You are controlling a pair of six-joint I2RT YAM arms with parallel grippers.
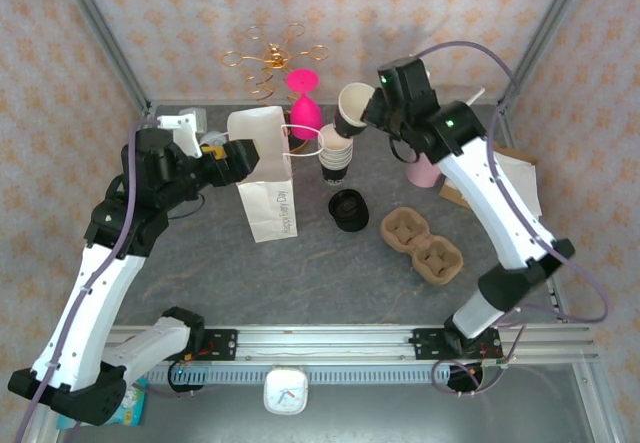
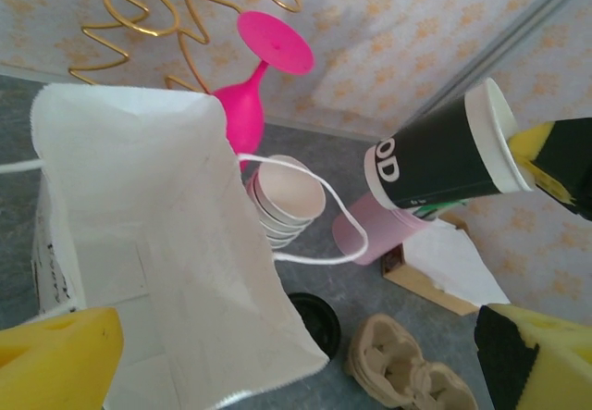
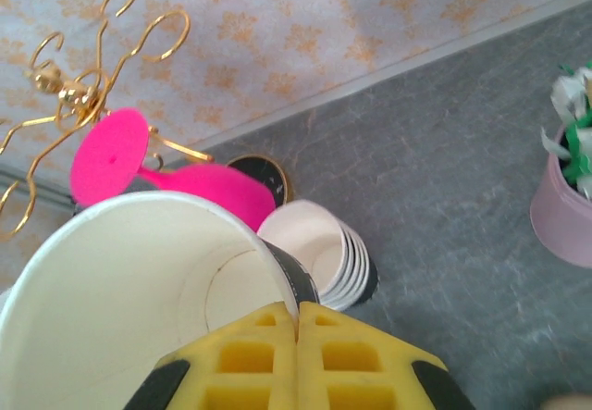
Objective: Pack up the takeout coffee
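Observation:
The takeout coffee cup (image 1: pixel 352 103), black outside and white inside, has no lid and hangs tilted above the stack of cups. My right gripper (image 1: pixel 372 111) is shut on its rim; in the right wrist view the yellow pads (image 3: pixel 298 322) pinch the cup wall (image 3: pixel 120 290). The left wrist view also shows the cup (image 2: pixel 444 155). A black lid (image 1: pixel 348 210) lies on the table, and beside it sits an empty brown carrier (image 1: pixel 421 246). My left gripper (image 1: pixel 240 160) stands open at the top left edge of the white paper bag (image 1: pixel 268 178), looking into it (image 2: pixel 157 243).
The stack of unlidded cups (image 1: pixel 335 153) stands right of the bag. A pink cup of straws (image 1: pixel 423 171) and a flat box with white paper (image 1: pixel 510 178) are at the right. At the back stand a pink goblet (image 1: pixel 303 98) and a gold wire stand (image 1: pixel 272 58).

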